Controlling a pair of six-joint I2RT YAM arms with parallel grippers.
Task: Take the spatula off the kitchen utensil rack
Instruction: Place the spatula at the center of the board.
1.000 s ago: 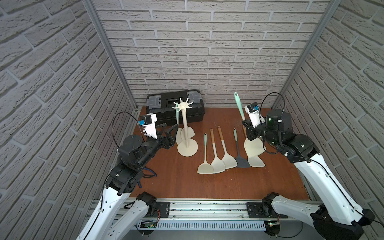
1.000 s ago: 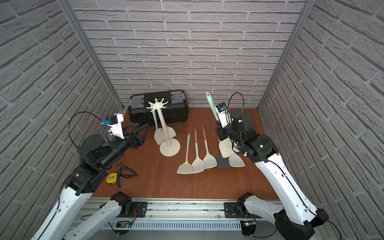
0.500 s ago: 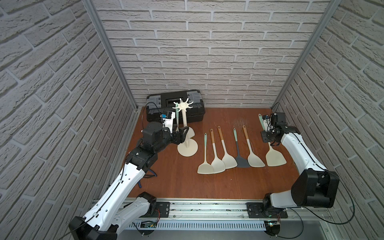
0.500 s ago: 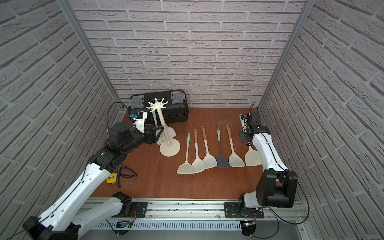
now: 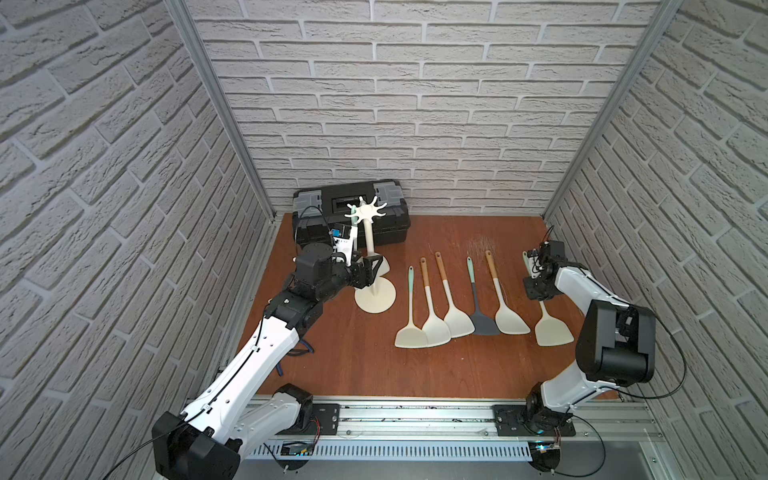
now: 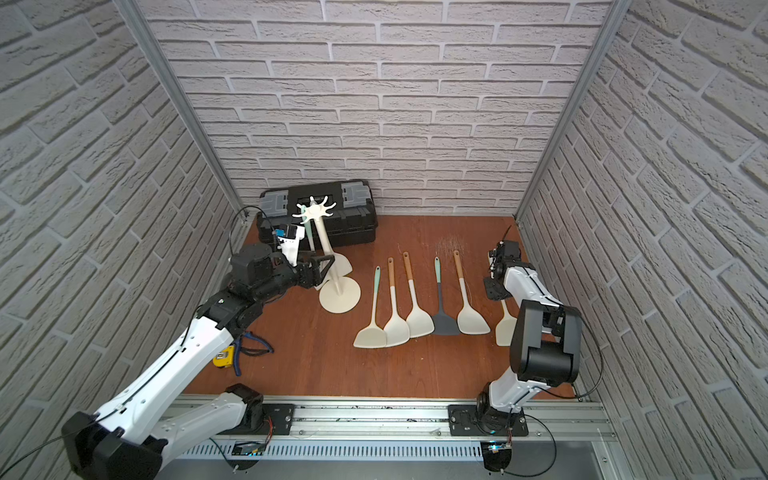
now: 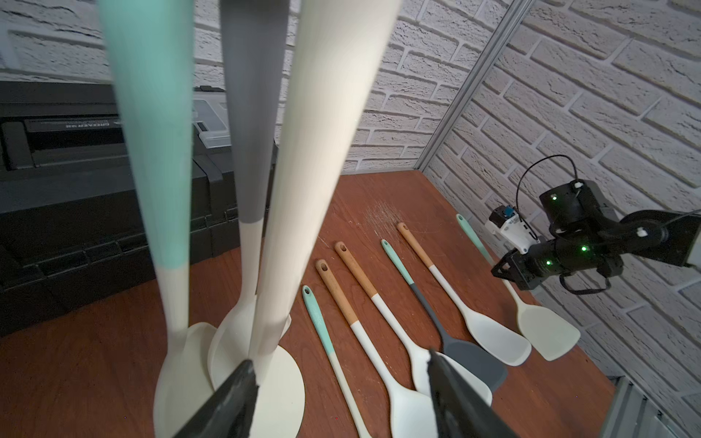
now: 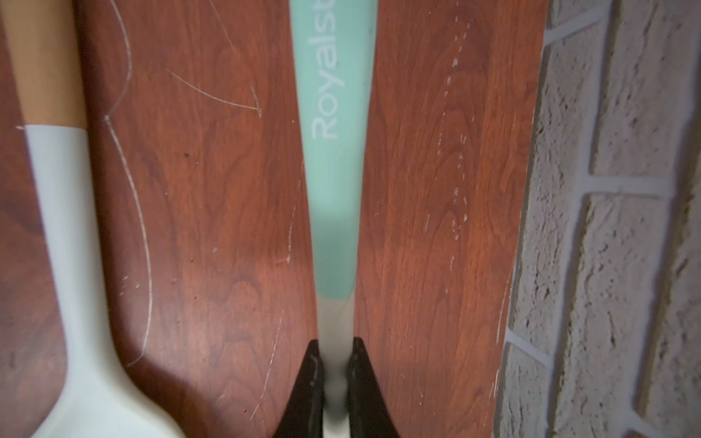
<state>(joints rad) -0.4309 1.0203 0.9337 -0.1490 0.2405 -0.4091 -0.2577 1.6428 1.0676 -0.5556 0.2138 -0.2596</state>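
Our right gripper (image 8: 335, 364) is clamped on the mint-handled cream spatula (image 8: 335, 170) on the brown table (image 5: 415, 365), well apart from the cream-white utensil rack (image 5: 378, 299); left gripper (image 7: 339, 360) is open at its pole (image 7: 303, 189). We'd release gently, lift straight.

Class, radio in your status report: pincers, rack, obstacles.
Left pincer open, high by rack pole. Right pincer shut on wall-side spatula. Hanging: mint spatula, grey spatula. Toolbox behind rack.
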